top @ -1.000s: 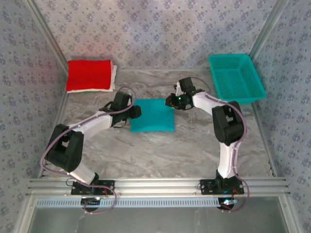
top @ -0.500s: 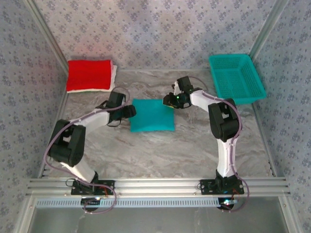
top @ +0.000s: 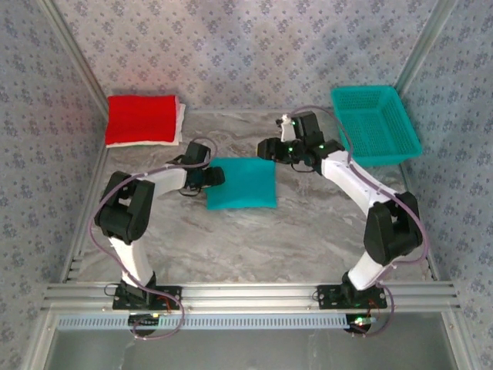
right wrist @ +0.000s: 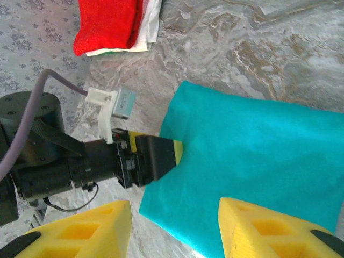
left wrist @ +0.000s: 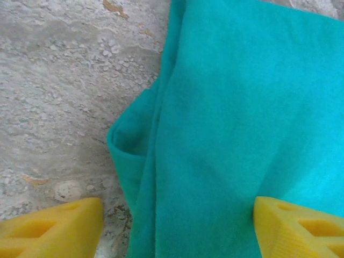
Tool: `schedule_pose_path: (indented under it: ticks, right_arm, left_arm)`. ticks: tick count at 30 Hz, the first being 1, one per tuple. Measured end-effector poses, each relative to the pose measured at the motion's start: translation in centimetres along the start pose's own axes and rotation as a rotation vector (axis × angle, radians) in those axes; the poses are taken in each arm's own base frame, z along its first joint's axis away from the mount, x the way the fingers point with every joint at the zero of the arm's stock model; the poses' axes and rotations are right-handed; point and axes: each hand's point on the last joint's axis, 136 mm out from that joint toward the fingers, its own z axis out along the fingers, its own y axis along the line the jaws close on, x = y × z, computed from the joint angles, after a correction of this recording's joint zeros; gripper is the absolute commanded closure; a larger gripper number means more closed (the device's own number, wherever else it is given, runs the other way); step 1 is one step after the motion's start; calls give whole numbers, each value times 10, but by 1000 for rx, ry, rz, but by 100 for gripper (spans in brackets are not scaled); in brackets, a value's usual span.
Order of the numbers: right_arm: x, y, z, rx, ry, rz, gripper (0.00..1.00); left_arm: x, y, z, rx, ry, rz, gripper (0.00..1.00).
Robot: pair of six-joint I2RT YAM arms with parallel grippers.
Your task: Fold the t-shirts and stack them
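Observation:
The teal t-shirt (top: 241, 183) lies folded into a rectangle in the middle of the table. My left gripper (top: 216, 176) is at its left edge, open; in the left wrist view (left wrist: 174, 231) one yellow fingertip (left wrist: 54, 228) is over bare table and the other (left wrist: 298, 228) over the teal cloth (left wrist: 242, 118). My right gripper (top: 266, 148) hovers open by the shirt's far right corner, with nothing between its fingers (right wrist: 174, 231). A folded red t-shirt (top: 141, 119) rests on a white one (top: 179, 122) at the back left.
A teal mesh basket (top: 375, 123) stands at the back right, beside the right arm. Patterned walls enclose the marble table (top: 308, 231) on three sides. The right wrist view shows the left gripper's body (right wrist: 156, 156) at the shirt's edge (right wrist: 252, 161).
Both grippers have opened wider. The right gripper has drawn back off the shirt's far right corner and its arm has swung out to the right. The left gripper stays at the left edge.

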Motion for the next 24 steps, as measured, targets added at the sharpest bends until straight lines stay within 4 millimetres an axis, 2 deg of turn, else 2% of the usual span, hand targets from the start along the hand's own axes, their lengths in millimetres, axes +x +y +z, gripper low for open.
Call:
schedule_pose_path:
  ticks: [4,7,10,11,19,22,24]
  right_arm:
    - [14,-25,2,37,23,42,50]
    - [20,-40,2,53,31,79,51]
    - [25,-54,4,68,39,112,51]
    - [26,-58,5,72,41,121,51]
    - [27,-66,10,68,49,155,51]
    - [27,-69,10,70,48,163,51]
    - [25,-72,8,75,44,170,51]
  left_arm:
    - [1,1,3,-34,-15,5,48]
    - [1,-1,4,-48,-34,2,51]
    - [2,-6,6,-48,-57,3,60]
    - [3,-8,7,-45,-64,4,65]
    - [6,-17,10,10,-116,-18,82]
    - [11,-30,12,81,-110,-17,98]
    - [18,-43,12,140,-99,2,100]
